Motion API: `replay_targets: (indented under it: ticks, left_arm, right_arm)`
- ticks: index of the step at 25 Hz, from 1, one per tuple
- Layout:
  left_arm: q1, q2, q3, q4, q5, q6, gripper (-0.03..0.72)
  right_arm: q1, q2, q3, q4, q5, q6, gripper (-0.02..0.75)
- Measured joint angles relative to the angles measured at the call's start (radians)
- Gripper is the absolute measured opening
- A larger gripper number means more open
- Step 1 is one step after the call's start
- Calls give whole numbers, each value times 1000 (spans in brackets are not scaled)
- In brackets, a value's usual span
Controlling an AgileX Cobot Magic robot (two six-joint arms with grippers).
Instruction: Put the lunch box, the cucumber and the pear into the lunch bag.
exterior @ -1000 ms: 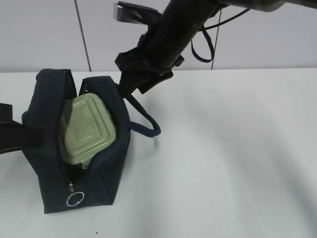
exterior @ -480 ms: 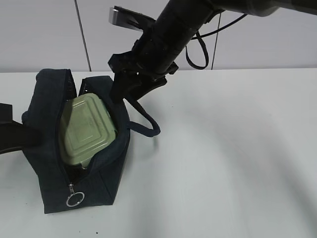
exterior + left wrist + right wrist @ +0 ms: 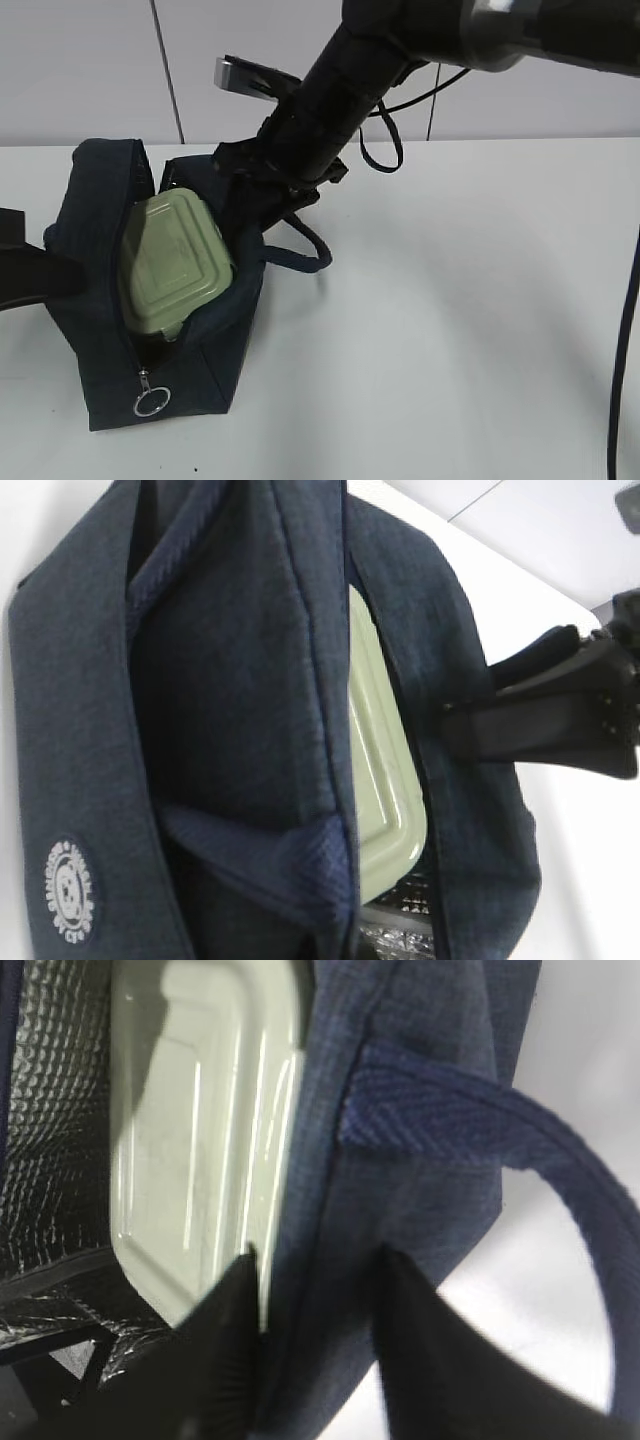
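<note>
The navy lunch bag (image 3: 95, 200) stands open at the left of the table. The sage-green lunch box (image 3: 175, 265) lies tilted inside it and also shows in the left wrist view (image 3: 385, 780) and the right wrist view (image 3: 200, 1140). My right gripper (image 3: 240, 215) is open and straddles the bag's right wall (image 3: 420, 1160), one finger inside beside the lunch box, one outside. My left gripper (image 3: 40, 275) is at the bag's left wall; its fingers are shut. The cucumber and the pear are out of view.
The bag's loop handle (image 3: 300, 255) sticks out over the white table to the right of the bag. A silver zipper ring (image 3: 150, 403) hangs at the bag's near end. A wall stands behind the table.
My right gripper has moved down and to the left, from above the handle onto the bag's right wall. The bag, the lunch box and the left arm have stayed put.
</note>
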Motion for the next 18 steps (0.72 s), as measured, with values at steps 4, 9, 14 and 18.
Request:
replay_targets:
  ticks: [4,9,14,18]
  left_arm:
    - [0,0,0,-1,-1,5,-15]
    - [0,0,0,-61,1,62,-15]
    - [0,5,-4,-148,9,121,-15]
    - [-20,53,-54,-157,25,137,-15]
  right_arm:
    - [0,2,-10,-29,31,0,35]
    - [0,4,-58,-139,53,25,8]
    - [-6,-19,-75,-288,61,75,8]
    - [-12,-72,-77,-401,77,116,7]
